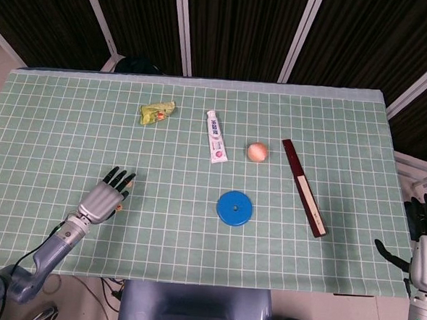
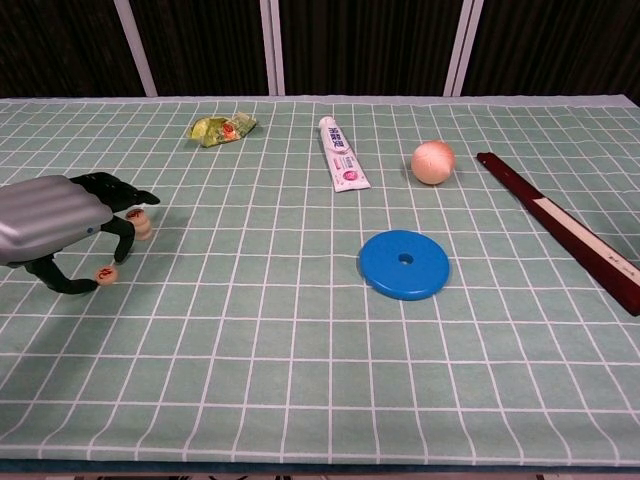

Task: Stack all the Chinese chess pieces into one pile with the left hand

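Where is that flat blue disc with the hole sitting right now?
The flat blue disc with a hole lies near the middle of the green checked table cloth, in front of the white toothpaste tube and the peach-coloured ball.

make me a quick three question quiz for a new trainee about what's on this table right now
1. True or false: the toothpaste tube lies between the green wrapper and the ball.
2. Which thing lies nearest the blue disc? A: the green wrapper. B: the ball. C: the chess pieces by the left hand.
3. Fill in: the long dark red stick lies on the robot's ___ side of the table.

Key
1. True.
2. B.
3. Right. The right hand is beyond that table edge, off the mat.
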You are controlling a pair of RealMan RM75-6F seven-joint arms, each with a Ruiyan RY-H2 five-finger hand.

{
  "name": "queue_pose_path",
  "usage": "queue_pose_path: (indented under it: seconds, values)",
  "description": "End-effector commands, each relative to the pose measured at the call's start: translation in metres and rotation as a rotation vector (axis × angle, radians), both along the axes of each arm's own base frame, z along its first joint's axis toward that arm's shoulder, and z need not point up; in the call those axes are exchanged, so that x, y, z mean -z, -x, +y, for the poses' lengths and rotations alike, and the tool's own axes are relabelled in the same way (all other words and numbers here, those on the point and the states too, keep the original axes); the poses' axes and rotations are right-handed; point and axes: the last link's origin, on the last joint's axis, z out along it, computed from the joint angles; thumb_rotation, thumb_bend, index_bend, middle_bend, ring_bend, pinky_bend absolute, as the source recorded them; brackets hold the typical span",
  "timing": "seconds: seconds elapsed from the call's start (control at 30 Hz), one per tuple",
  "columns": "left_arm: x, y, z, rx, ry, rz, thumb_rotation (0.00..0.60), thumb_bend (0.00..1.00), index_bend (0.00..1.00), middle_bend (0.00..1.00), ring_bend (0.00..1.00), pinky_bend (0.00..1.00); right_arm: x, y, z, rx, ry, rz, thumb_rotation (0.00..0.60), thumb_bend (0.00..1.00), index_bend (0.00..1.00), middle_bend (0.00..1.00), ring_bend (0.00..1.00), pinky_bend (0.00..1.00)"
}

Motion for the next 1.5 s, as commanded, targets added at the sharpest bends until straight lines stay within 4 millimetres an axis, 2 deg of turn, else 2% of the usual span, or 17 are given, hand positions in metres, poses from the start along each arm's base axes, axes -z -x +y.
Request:
queue_pose_path:
  seconds: [0.03, 0.47, 1.1, 1.3, 1.5]
  values:
    - [0.0, 0.0, 0.0, 0.001, 0.001, 0.001, 0.6, 0.25, 0.49, 0.0, 0.0, 0.0, 0.0, 0.0, 0.0, -0.001, 0.001, -0.001, 0.6, 0.23, 0.1, 0.01, 0.0, 0.0]
    - [0.003, -0.002, 0.0, 0.008, 0.0, 0.018, 0.6, 0.25, 0.48, 0.0, 0.0, 0.0, 0.0, 0.0, 0.0, -0.001, 0.002, -0.001, 0.6, 0.23, 0.12, 0.01, 0.0, 0.0]
    - [0.004, -0.005, 0.001, 0.019, -0.005, 0.028, 0.6, 0.28, 0.52, 0.0, 0.0, 0.0, -0.001, 0.0, 0.0, -0.003, 0.003, -0.003, 0.6, 0.23, 0.12, 0.01, 0.0, 0.0]
    - [0.001, -0.008, 0.002, 0.024, -0.014, 0.017, 0.6, 0.28, 0.52, 0.0, 0.0, 0.0, -0.001, 0.0, 0.0, -0.004, 0.004, -0.002, 0.6, 0.23, 0.12, 0.01, 0.0, 0.0]
    - [-0.014, -0.023, 0.007, 0.047, -0.05, -0.023, 0.6, 0.28, 0.52, 0.0, 0.0, 0.0, -0.001, 0.0, 0.0, -0.004, 0.004, -0.001, 0.6, 0.23, 0.12, 0.01, 0.0, 0.0]
